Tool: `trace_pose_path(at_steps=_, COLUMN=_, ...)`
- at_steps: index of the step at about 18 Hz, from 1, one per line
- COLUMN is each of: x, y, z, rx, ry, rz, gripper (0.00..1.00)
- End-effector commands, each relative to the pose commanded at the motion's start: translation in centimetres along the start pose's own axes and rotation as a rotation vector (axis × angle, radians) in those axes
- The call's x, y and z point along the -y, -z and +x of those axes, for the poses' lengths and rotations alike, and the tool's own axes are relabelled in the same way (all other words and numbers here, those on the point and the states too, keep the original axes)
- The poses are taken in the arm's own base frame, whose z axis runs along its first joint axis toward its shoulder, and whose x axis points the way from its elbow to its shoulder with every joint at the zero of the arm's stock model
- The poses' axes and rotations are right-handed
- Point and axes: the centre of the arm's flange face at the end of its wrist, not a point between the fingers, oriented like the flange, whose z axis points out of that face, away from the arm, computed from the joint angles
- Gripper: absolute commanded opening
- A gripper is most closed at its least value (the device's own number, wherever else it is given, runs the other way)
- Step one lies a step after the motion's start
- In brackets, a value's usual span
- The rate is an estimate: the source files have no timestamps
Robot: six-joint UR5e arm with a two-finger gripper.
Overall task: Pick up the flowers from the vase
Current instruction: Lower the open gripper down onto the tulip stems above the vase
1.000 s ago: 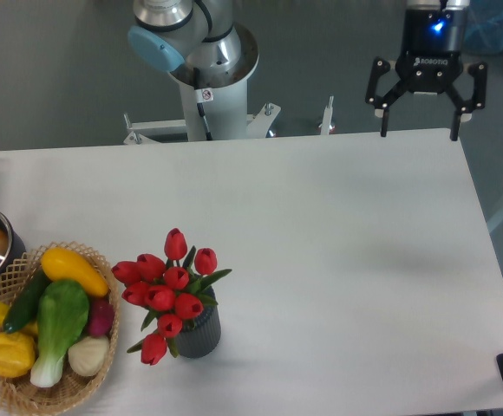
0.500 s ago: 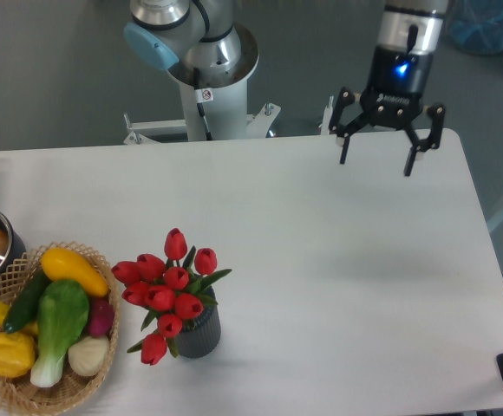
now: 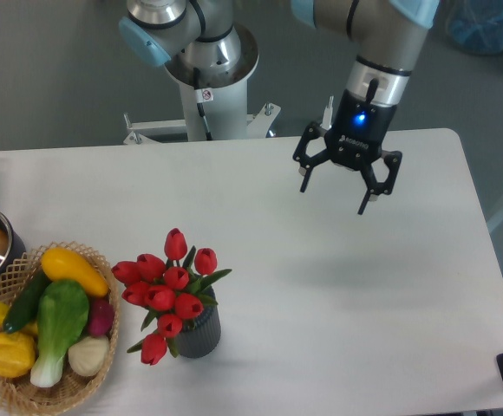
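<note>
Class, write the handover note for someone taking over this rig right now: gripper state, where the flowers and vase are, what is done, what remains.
Gripper: open, empty, in the air over the table's far middle-right.
Flowers: red tulips standing in the vase, near the front left, beside the basket of vegetables.
Done: nothing grasped yet.
Left: move over the flowers, close on them, lift them out of the vase.

The flowers [image 3: 166, 290] stand in the vase [image 3: 199, 332] on the desk [image 3: 338, 295], right of the basket [image 3: 17, 386]; the end effector [image 3: 332, 197] hangs far behind-right.
</note>
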Motion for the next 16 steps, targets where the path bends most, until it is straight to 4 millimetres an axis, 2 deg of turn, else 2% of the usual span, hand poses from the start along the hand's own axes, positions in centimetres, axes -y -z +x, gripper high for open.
trace_pose_path(at_steps=4, x=1.3, y=-2.5, z=0.6, rx=-0.044, ry=-0.032, rz=-0.004, gripper=1.0)
trace_pose_path(at_steps=6, x=2.4, y=-4.6, z=1.7, rx=-0.085, ry=-0.057, rz=-0.007, gripper=1.0)
trace_pose_path(at_steps=8, x=3.0, y=-5.6, z=2.3, rx=-0.104, ry=-0.07, rz=-0.003, gripper=1.0)
trace_pose_path(at_steps=16, x=4.6, y=-6.7, z=3.2, rx=-0.14, ry=-0.091, rz=0.083, gripper=1.0)
